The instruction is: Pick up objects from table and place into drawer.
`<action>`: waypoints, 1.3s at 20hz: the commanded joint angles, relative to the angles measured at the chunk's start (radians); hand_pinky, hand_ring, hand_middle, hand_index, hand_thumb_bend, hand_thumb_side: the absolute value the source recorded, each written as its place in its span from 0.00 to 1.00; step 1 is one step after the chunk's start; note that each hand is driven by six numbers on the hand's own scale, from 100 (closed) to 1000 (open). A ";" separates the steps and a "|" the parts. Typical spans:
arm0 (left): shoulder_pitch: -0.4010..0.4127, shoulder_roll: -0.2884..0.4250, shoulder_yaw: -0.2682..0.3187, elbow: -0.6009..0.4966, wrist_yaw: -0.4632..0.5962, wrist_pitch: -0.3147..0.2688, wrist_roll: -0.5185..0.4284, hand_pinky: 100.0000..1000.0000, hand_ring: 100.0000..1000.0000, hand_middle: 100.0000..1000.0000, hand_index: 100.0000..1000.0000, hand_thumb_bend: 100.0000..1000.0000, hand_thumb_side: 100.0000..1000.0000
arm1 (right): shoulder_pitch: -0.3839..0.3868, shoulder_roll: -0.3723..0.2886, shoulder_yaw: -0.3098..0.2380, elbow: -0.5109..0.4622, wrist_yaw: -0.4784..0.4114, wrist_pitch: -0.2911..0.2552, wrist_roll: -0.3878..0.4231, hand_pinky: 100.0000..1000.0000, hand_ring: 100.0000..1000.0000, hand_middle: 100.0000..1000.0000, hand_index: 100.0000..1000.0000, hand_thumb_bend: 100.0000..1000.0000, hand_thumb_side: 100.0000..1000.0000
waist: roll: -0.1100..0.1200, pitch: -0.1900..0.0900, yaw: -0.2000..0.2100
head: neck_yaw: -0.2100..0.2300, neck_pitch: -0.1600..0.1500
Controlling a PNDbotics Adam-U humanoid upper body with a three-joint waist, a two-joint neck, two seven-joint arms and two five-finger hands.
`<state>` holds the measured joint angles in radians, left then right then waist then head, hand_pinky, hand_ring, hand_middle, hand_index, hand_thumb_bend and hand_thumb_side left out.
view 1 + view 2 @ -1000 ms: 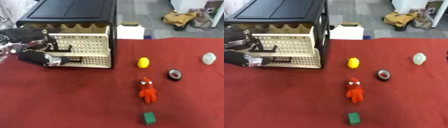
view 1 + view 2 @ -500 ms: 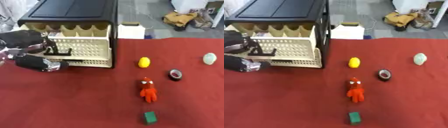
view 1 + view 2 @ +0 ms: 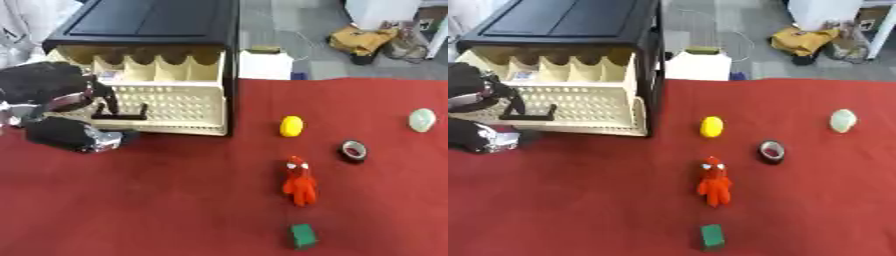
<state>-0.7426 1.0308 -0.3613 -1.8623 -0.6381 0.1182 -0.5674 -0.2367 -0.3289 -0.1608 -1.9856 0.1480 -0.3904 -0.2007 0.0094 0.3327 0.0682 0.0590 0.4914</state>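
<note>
pulling the drawer further out looks like the step in hand, and it is best done by drawing the black handle (image 3: 118, 111) straight back toward the robot, level, so the cream lattice front does not twist in the black cabinet (image 3: 150, 30).

the red table (image 3: 175, 200) is spread under everything. the cabinet is seen just beyond and to the right of the left hand (image 3: 54, 107), with the cream drawer (image 3: 166, 95) standing partly open from it, its scalloped dividers showing. the left hand is held at the drawer's front, at the handle's left end; whether the fingers are hooked on the handle cannot be told, as they are hidden by the dark bulk of the hand. the right hand is not seen in either view.

the things to be picked up are all found well to the right of the hand, past the drawer's corner. the red figure (image 3: 298, 181) lies right and nearer the robot. the yellow object (image 3: 291, 126) is right of the drawer front, nearest of them to the hand. the pale green object (image 3: 422, 120) is farthest right. the small dark roll (image 3: 353, 151) is set between the yellow and the pale one, a little nearer. the green block (image 3: 303, 236) is nearest the robot, beyond the red figure's foot end.
</note>
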 commanded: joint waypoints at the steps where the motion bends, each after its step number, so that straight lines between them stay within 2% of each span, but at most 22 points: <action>1: 0.001 0.049 0.010 -0.031 -0.006 0.008 0.006 0.00 0.00 0.00 0.67 0.40 1.00 | -0.006 -0.016 -0.009 -0.014 -0.004 -0.001 -0.003 0.65 0.68 0.44 0.73 0.26 0.66 | 0.000 -0.023 0.002 | 0.001 0.003; 16: 0.042 0.077 0.021 -0.078 -0.016 0.015 -0.005 0.00 0.00 0.00 0.66 0.41 1.00 | -0.006 -0.015 -0.010 -0.014 -0.004 -0.004 -0.006 0.65 0.68 0.44 0.73 0.26 0.67 | -0.006 -0.021 0.000 | -0.005 0.007; 26: 0.051 0.086 0.053 -0.124 0.026 0.033 0.017 0.00 0.00 0.00 0.69 0.35 1.00 | -0.005 -0.013 -0.010 -0.014 -0.003 -0.003 -0.006 0.65 0.68 0.44 0.73 0.26 0.67 | -0.006 -0.022 0.001 | -0.007 0.004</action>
<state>-0.6850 1.0734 -0.3339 -1.9670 -0.6229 0.1458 -0.5567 -0.2367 -0.3288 -0.1612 -1.9856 0.1477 -0.3938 -0.2049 0.0026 0.3326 0.0684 0.0542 0.4921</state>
